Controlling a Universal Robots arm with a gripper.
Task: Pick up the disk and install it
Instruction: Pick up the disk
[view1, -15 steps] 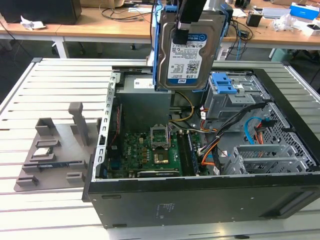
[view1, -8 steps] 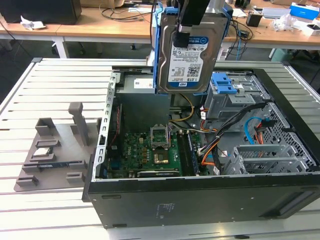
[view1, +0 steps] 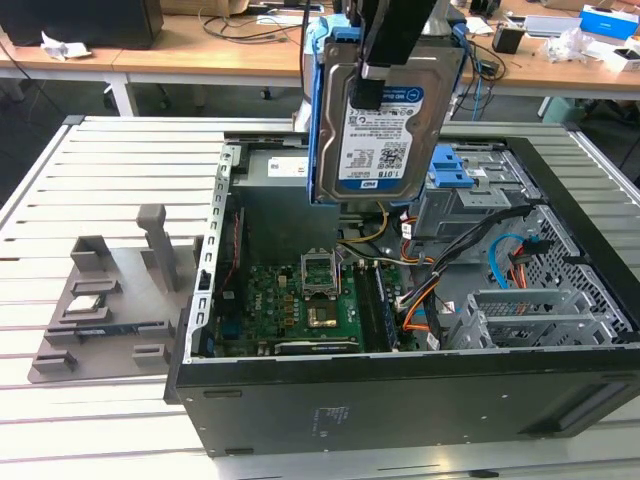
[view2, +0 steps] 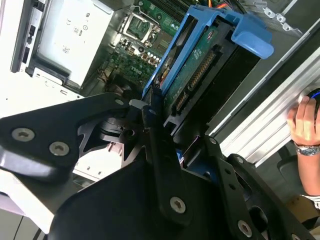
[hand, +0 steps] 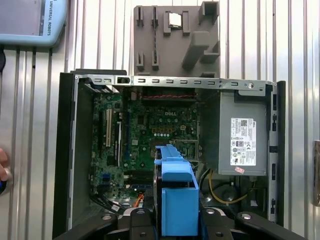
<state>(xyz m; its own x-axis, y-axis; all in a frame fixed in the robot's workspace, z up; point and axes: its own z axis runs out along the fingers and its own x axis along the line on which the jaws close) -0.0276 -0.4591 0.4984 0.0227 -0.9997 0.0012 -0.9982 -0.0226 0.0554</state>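
1. 1 disk (view1: 400, 140) hangs upright at 12 o'clock in the exterior view. It is above the open computer case (view1: 400, 395) and clear of it, with its blue carrier frame around its edges.
2. 1 gripper (view1: 368, 88) is clamped on the disk, with a black finger lying down the labelled face. In the second wrist view its fingers (view2: 150, 112) pinch the frame beside the disk's green circuit-board side.
3. 1 white-and-blue label sits on the disk's silver face and carries barcodes and rows of small print.
4. At 6 o'clock from the disk, a green motherboard (view1: 300, 305) lies on the case floor, with a square metal socket (view1: 322, 270) on it.
5. At 4 to 5 o'clock from the disk stand grey drive bays (view1: 465, 170).
6. In the first wrist view, a grey power supply (hand: 242, 135) bears a white printed label and a small pink sticker.
7. At 9 o'clock in the exterior view, a grey fixture tray (view1: 150, 240) lies on the slatted table (view1: 100, 170). It holds a small square silver chip (view1: 85, 303).
8. In the second wrist view, a person's hand (view2: 302, 120) with a wristwatch rests at the table's edge.
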